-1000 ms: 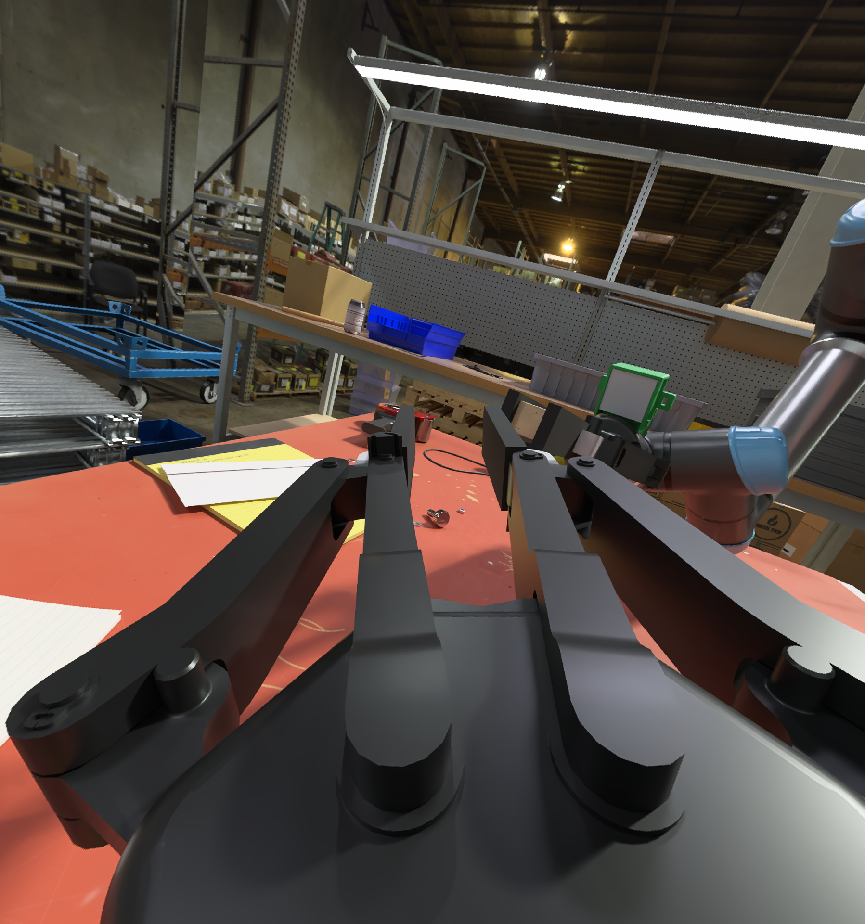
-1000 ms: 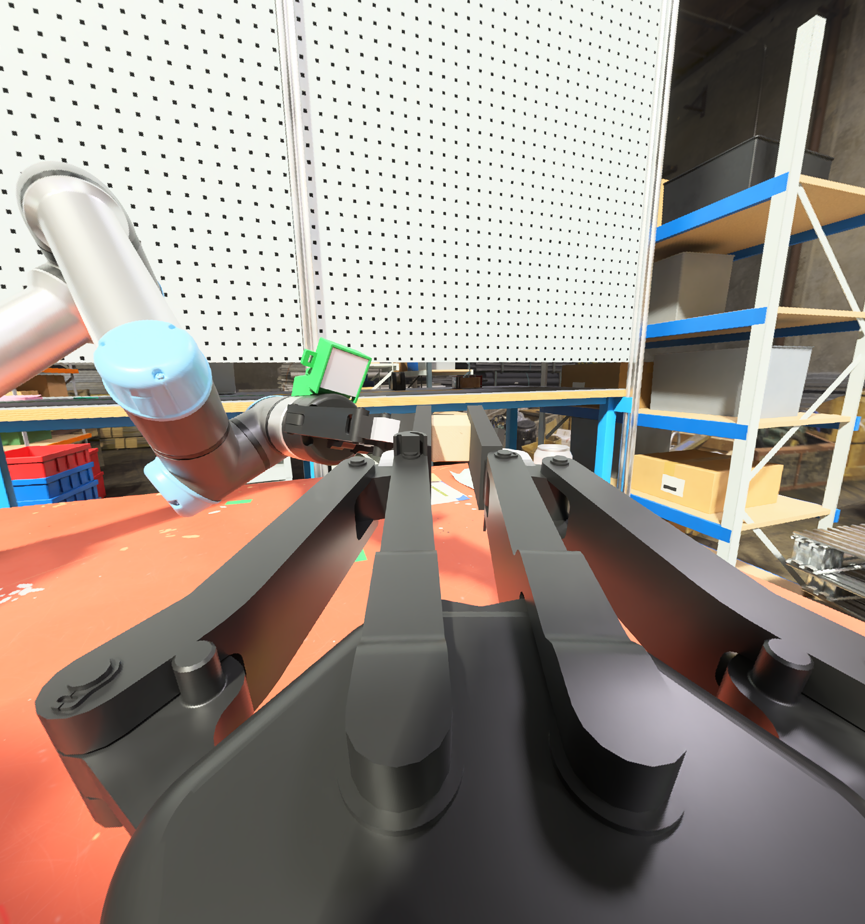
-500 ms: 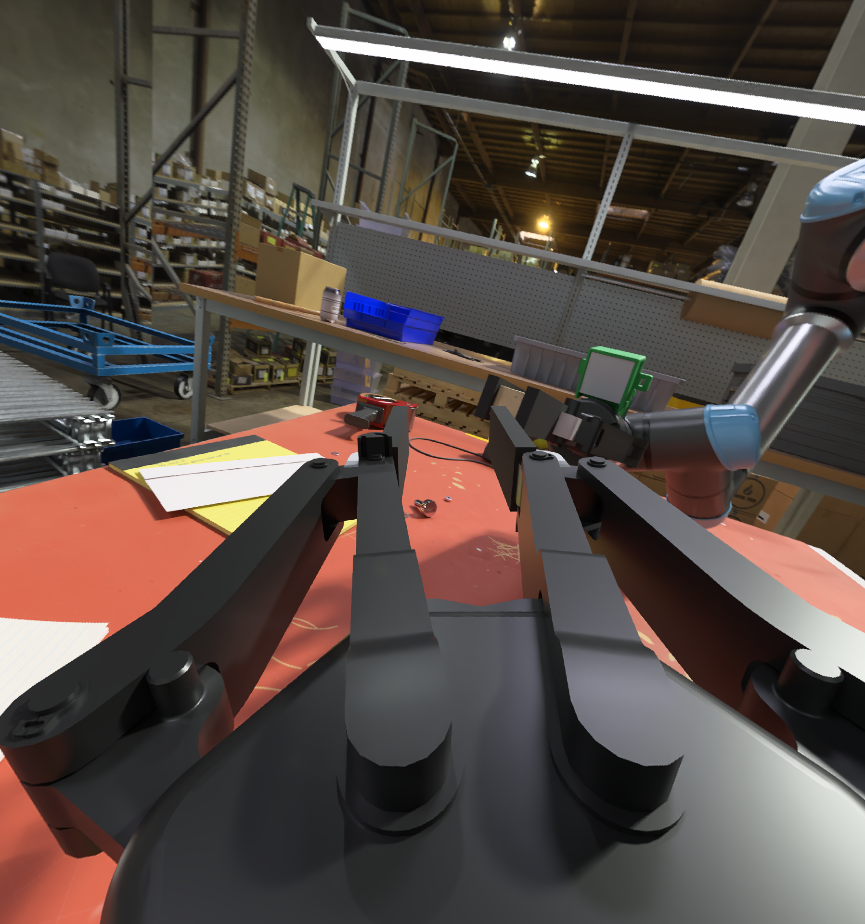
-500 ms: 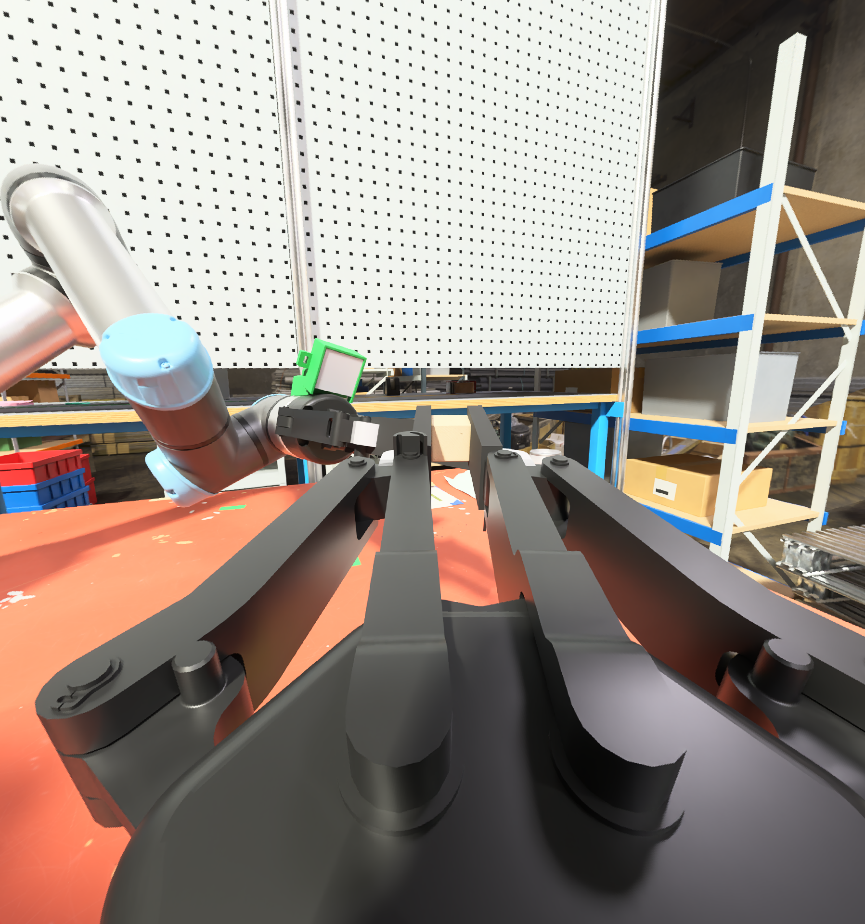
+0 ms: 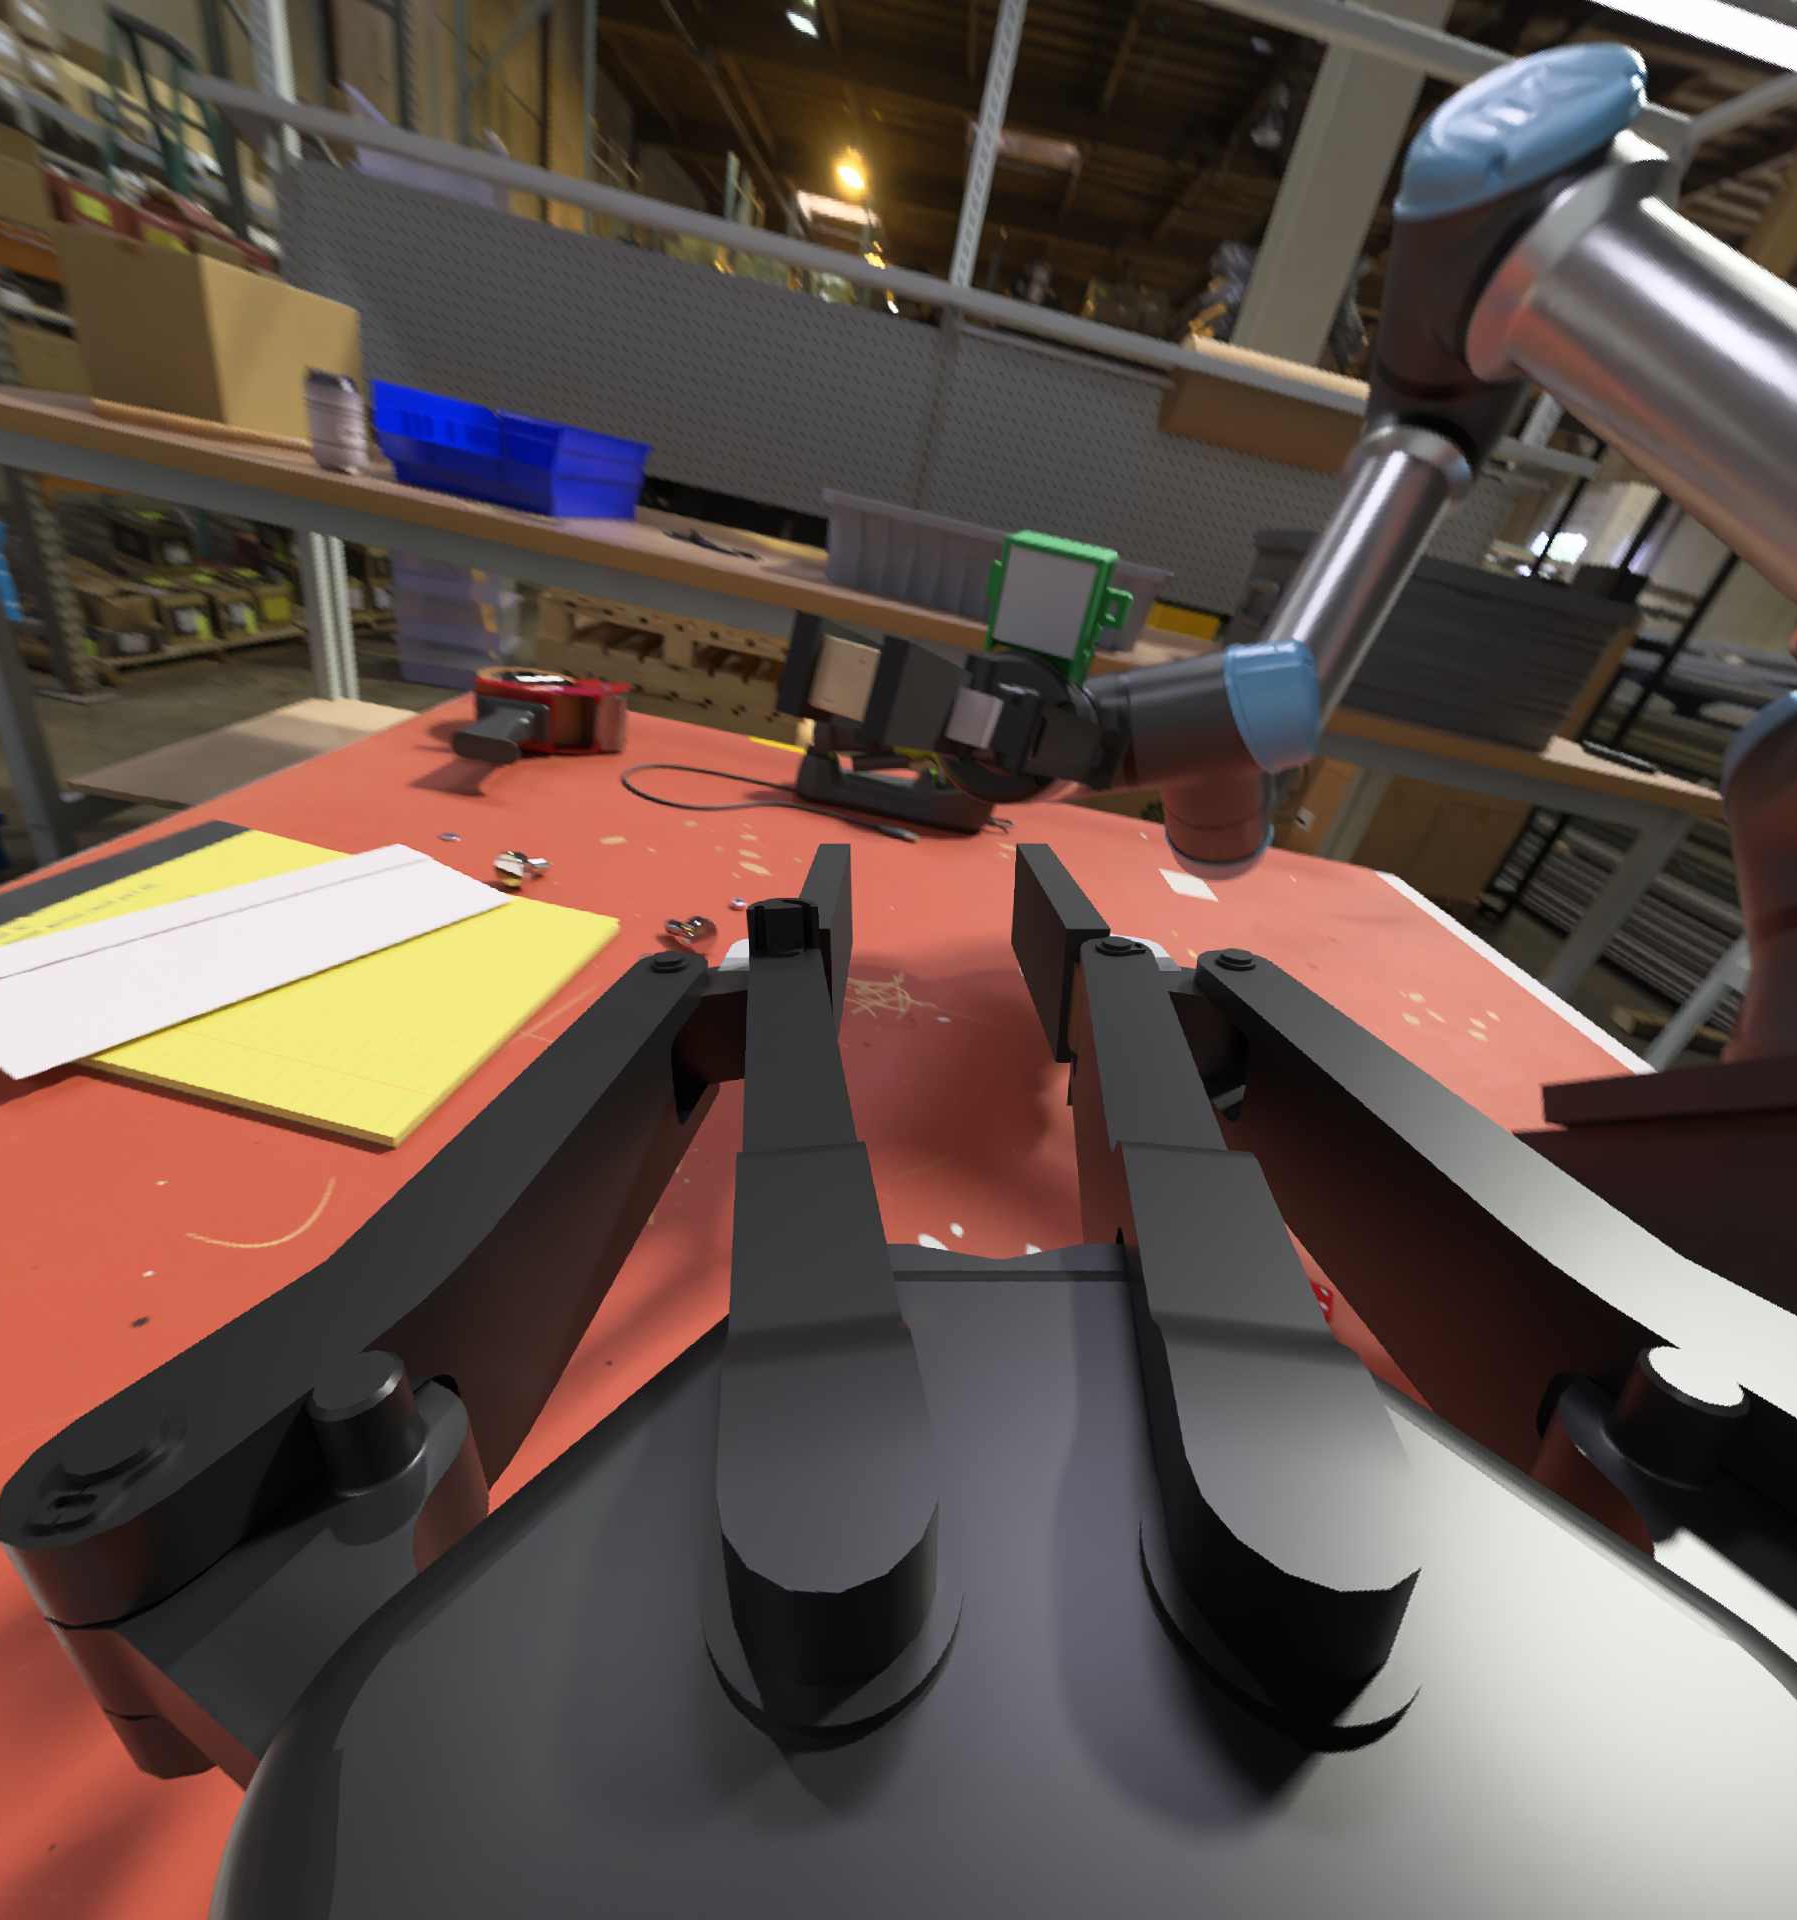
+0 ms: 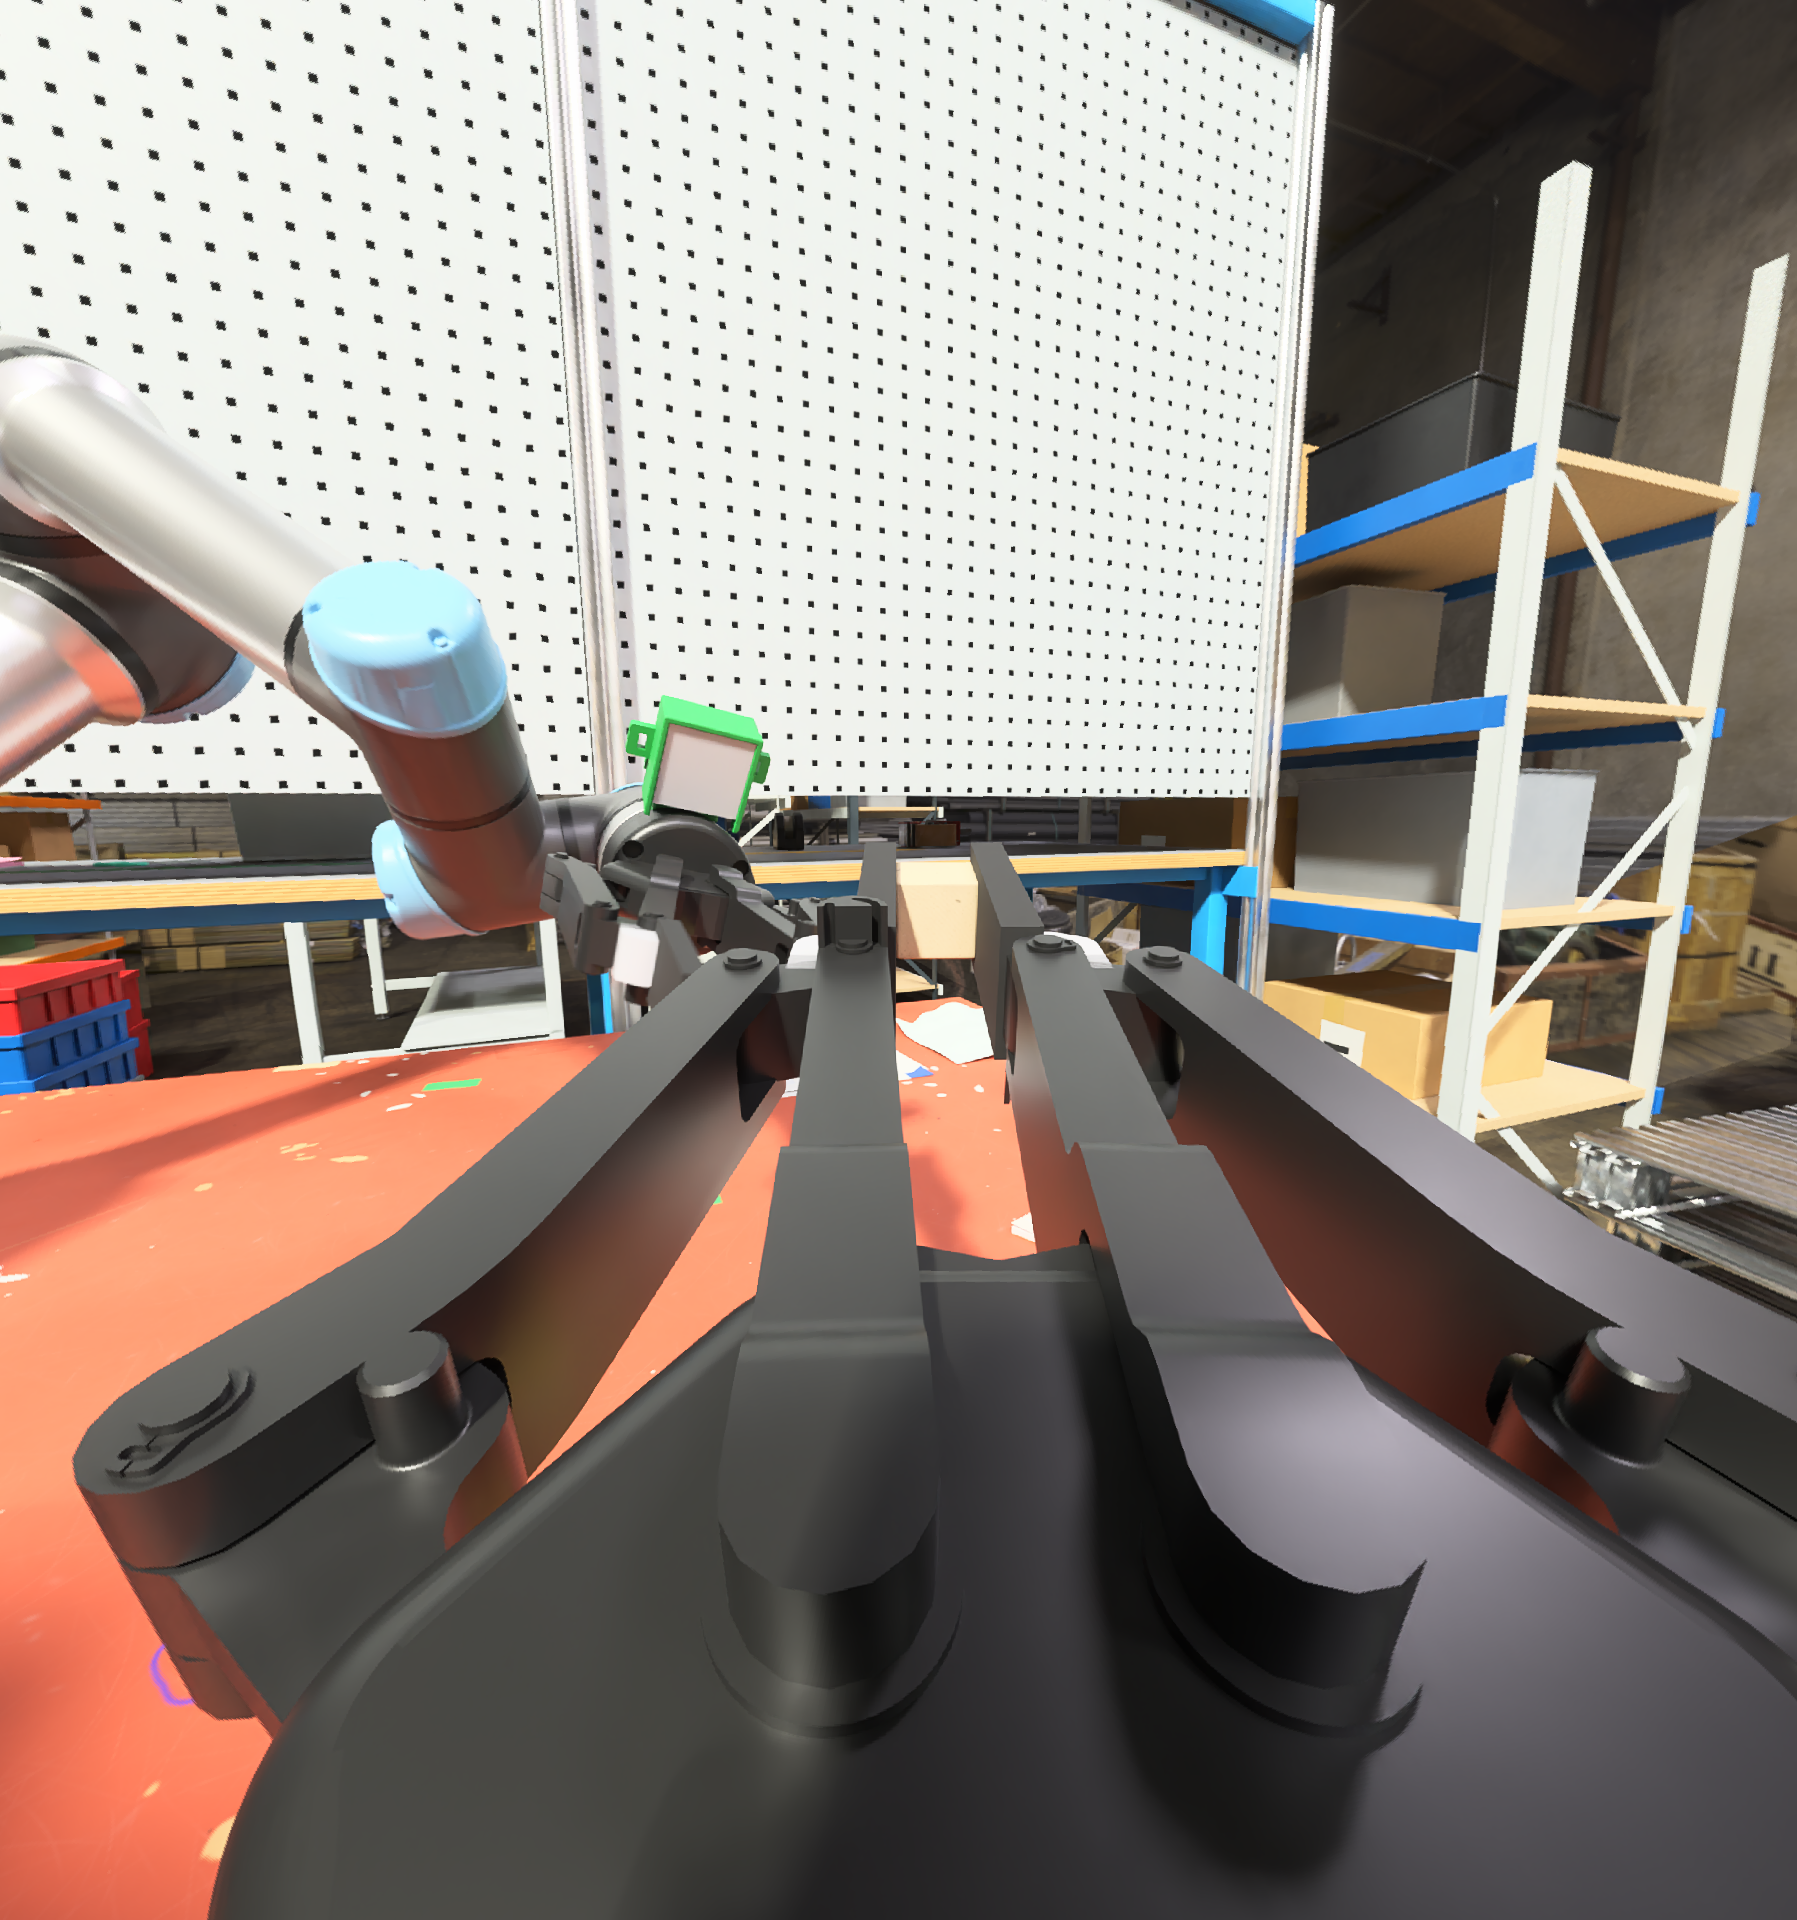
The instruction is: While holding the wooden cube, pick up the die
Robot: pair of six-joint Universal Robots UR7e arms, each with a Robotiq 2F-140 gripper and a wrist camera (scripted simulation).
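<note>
Worktop: red, scuffed and flecked with paint; it carries everything listed below.
Yellow legal pad: flat at far left with a white sheet across it. Not part of the job.
Tape dispenser: red, at the far edge, well apart from me.
Wooden cube: clamped in my right end effector and held clear above the worktop. The right wrist view shows both pads pressed on its sides.
Left end effector: fingers spread wide with nothing between them, only bare worktop. It is tilted down towards the surface.
Die: a small red corner with white pips, on the worktop just beside my right-hand finger link. Most of it is hidden behind that link.
Governing relation: in my judgement the die lies back from the fingertips and to their right, nearer the palm than the pads. It is outside the gap, not in it.
Long axis: none, as it is a cube. I cannot tell how its faces are turned.
Nearer arm: the left. The right is committed to the wooden cube.
Next move, assessed: draw the left end effector back and to the right until the gap sits over the die, then descend.
</note>
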